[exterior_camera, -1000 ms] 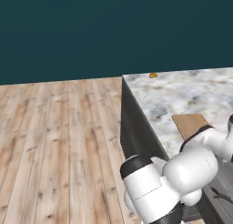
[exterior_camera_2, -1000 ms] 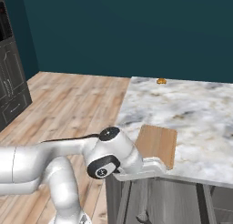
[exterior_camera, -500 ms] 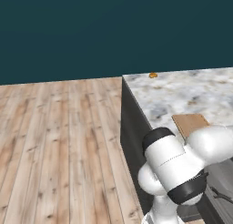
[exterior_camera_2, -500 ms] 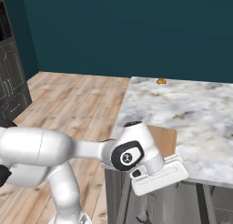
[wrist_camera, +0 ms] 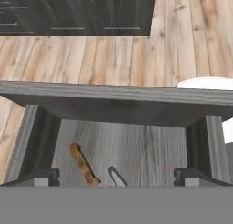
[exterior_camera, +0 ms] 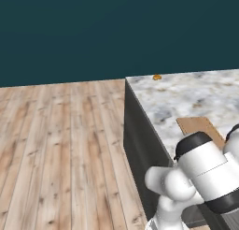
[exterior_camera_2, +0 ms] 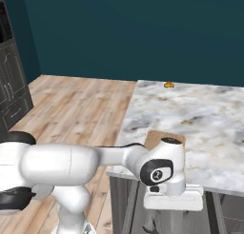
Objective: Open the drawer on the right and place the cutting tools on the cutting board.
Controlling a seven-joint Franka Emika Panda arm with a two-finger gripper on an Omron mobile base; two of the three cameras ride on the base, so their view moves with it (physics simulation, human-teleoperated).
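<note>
The two dark fingertips (wrist_camera: 45, 176) stand as wide apart as they go, one at seven o'clock and one at five o'clock in the hand view, with nothing between them, so the gripper (wrist_camera: 116, 177) is empty. It points straight down into the drawer (wrist_camera: 113, 104), which is already pulled out: its dark front runs across the middle of that view and its pale grey floor lies open below. On that floor, just inside the left fingertip at about seven o'clock, lies a brown wooden handle (wrist_camera: 83, 164), and right beside it at six o'clock a thin curved loop of metal (wrist_camera: 117, 176); I judge these to be the cutting tools, though they are cut off at the bottom edge and I cannot tell exactly what they are. Further out, up on the marble counter (exterior_camera_2: 200, 119), the cutting board (exterior_camera_2: 164, 139) lies bare near the front edge, at about five o'clock from the small orange thing (exterior_camera_2: 168, 85) at the far side. So the opening looks done, while the picking and placing have not begun; each tool has yet to be lifted out and carried up to the board.
</note>
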